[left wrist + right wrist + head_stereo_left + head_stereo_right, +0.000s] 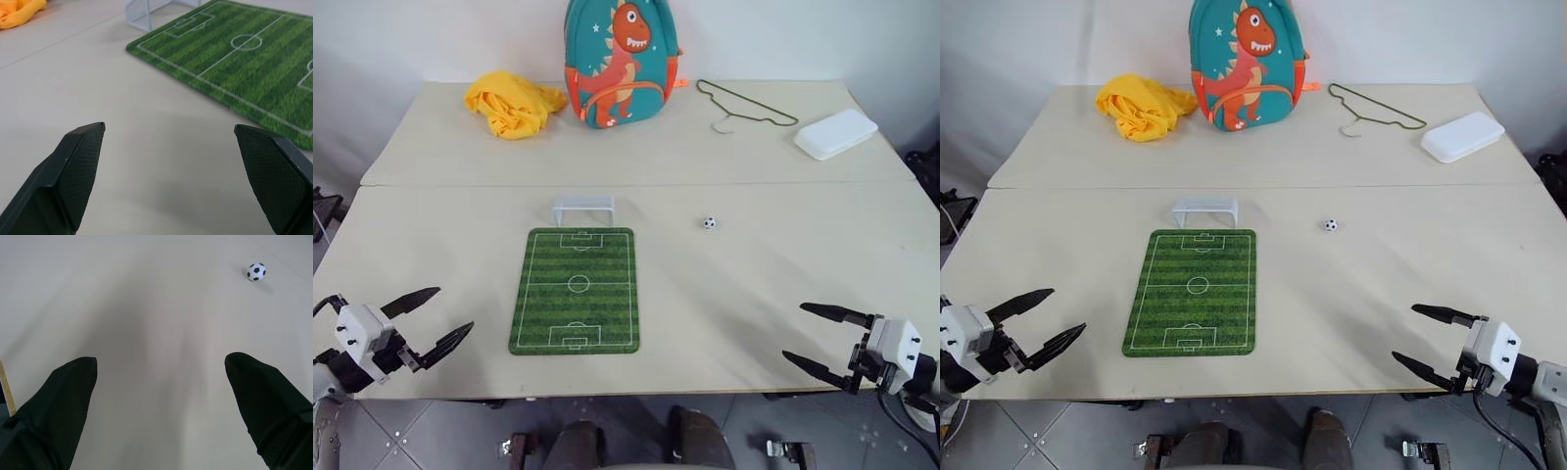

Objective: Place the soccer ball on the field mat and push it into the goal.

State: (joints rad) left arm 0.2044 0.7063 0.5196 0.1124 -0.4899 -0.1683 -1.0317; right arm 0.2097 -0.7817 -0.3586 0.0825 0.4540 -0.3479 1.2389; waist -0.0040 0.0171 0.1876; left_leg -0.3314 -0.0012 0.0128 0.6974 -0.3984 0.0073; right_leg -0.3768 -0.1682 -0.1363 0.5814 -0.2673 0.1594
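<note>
The tiny black-and-white soccer ball (709,222) rests on the bare table, to the right of the field mat (576,289) and off it. This green striped mat lies flat in the middle of the table. The white goal (583,208) stands just beyond the mat's far end. My left gripper (439,318) hovers open at the table's near left edge, pointing toward the mat. At the near right edge my right gripper (809,336) is open too, with the ball (256,271) far ahead of its fingers. Neither gripper holds anything.
Along the back of the table sit a yellow cloth (512,103), a teal dinosaur backpack (620,61), a wire hanger (744,106) and a white flat case (835,133). A seam (636,184) runs across the table behind the goal.
</note>
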